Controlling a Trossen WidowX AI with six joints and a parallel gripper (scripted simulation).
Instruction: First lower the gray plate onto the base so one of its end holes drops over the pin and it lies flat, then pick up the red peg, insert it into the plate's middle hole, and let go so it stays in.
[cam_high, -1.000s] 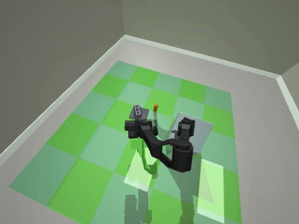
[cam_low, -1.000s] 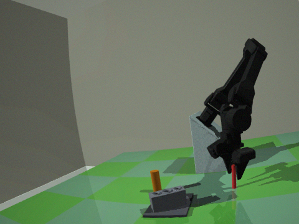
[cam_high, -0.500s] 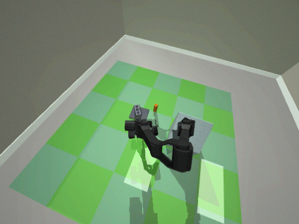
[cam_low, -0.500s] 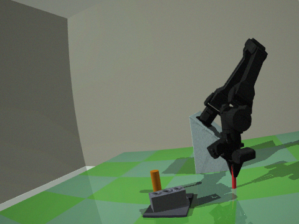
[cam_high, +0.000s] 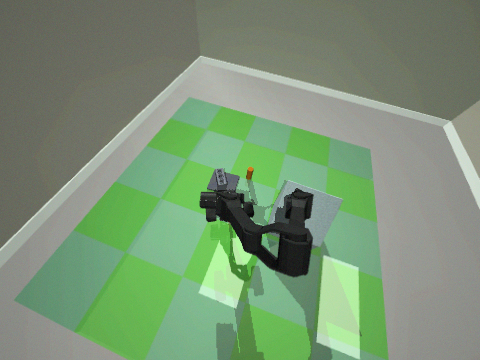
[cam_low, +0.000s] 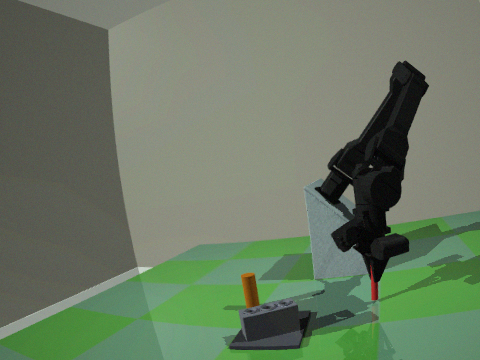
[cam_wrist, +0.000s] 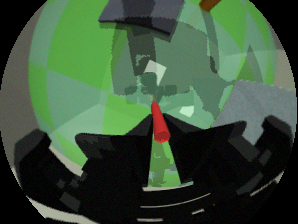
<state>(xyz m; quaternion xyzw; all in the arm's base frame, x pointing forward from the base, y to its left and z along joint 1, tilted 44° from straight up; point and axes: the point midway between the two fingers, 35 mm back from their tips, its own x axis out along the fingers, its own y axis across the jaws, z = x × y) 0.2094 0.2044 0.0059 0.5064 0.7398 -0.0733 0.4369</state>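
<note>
Stage of assembly: plate seated, peg grasped but not inserted. The pincer (cam_high: 225, 202) (cam_low: 375, 274) (cam_wrist: 157, 116) is closed to a narrow gap around the red peg (cam_low: 374, 291) (cam_wrist: 160, 125), which is held roughly upright, its lower part projecting below the fingertips. The foot of the peg is at or close to the checkered mat (cam_high: 155, 215) (cam_low: 200, 300) (cam_wrist: 65, 55); whether it touches cannot be told. In the top view the peg is hidden beneath the arm.

To the pincer's left in the exterior view, and beyond its tips in the wrist view, the gray plate (cam_high: 221, 177) (cam_low: 270, 322) lies on the dark base (cam_high: 232, 181) (cam_low: 267, 344) (cam_wrist: 140, 12). It appears level, holes facing upward, and its middle hole shows no peg. The first part of the task is therefore judged complete — though the pin's fit in an end hole cannot be confirmed at this size. An orange cylinder (cam_high: 250, 173) (cam_low: 250, 290) (cam_wrist: 209, 4) stands beside the base, apart from the pincer.

Remaining: the lift, the carry to the plate, alignment over the middle hole, insertion and release. Roughly half the task is judged done — the insertion calls for a vertical peg, since a tilted one could catch on the rim.
</note>
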